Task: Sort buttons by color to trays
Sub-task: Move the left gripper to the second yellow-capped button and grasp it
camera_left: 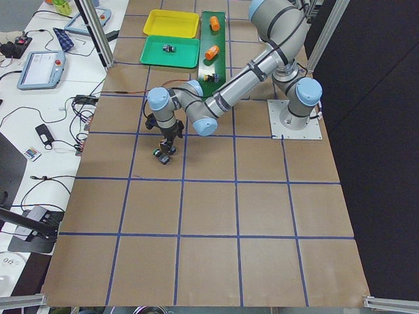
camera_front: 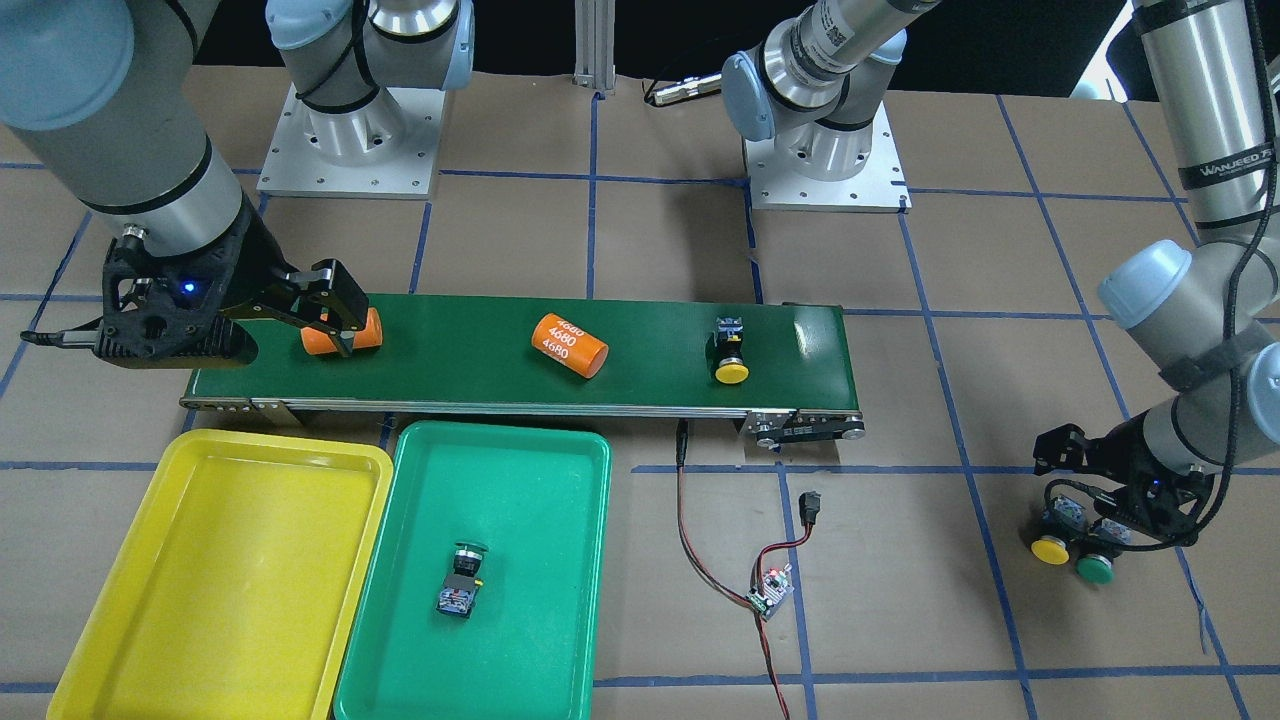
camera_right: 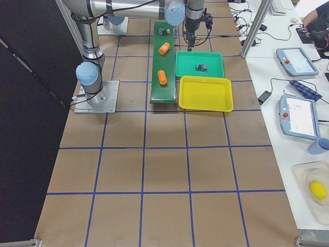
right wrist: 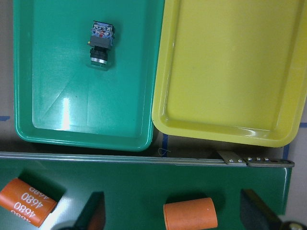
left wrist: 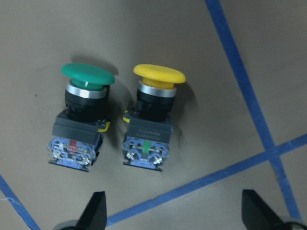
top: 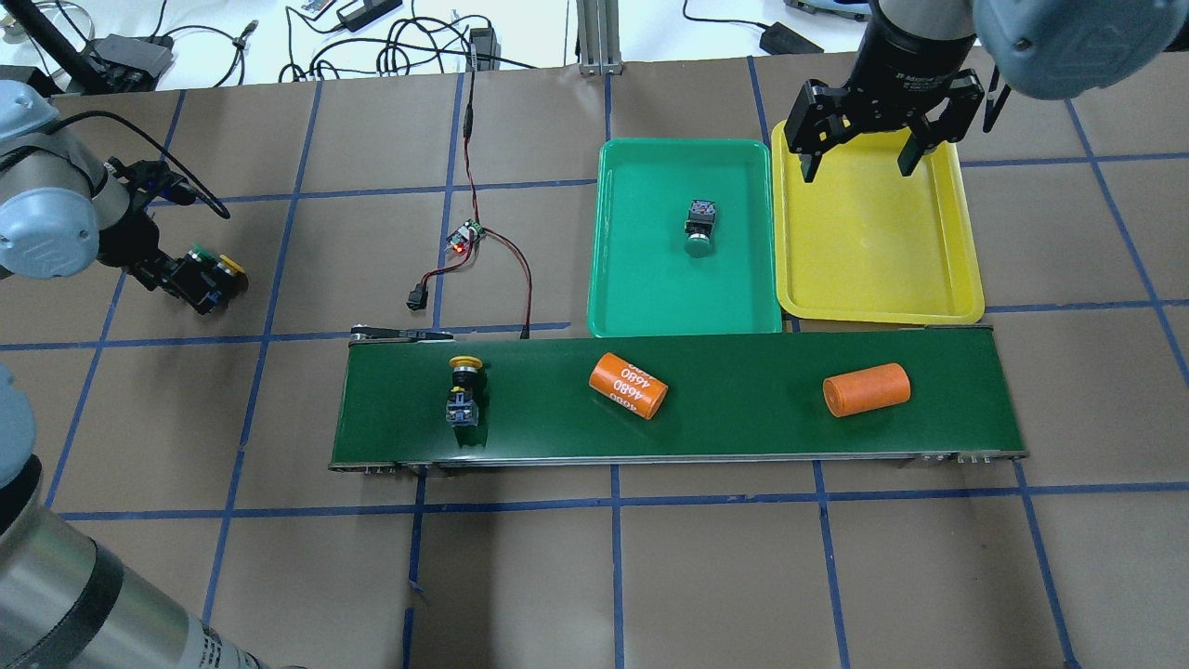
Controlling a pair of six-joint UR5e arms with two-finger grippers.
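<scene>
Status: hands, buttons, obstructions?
Left hand, right hand open. Green button in green tray; yellow button on belt, orange cylinders alongside. Unsorted pair by left hand.

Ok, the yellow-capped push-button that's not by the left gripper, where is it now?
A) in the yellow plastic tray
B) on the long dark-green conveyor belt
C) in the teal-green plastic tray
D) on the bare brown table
B: the yellow-capped push-button lies on its side on the long dark-green conveyor belt; the yellow plastic tray holds none.
</scene>
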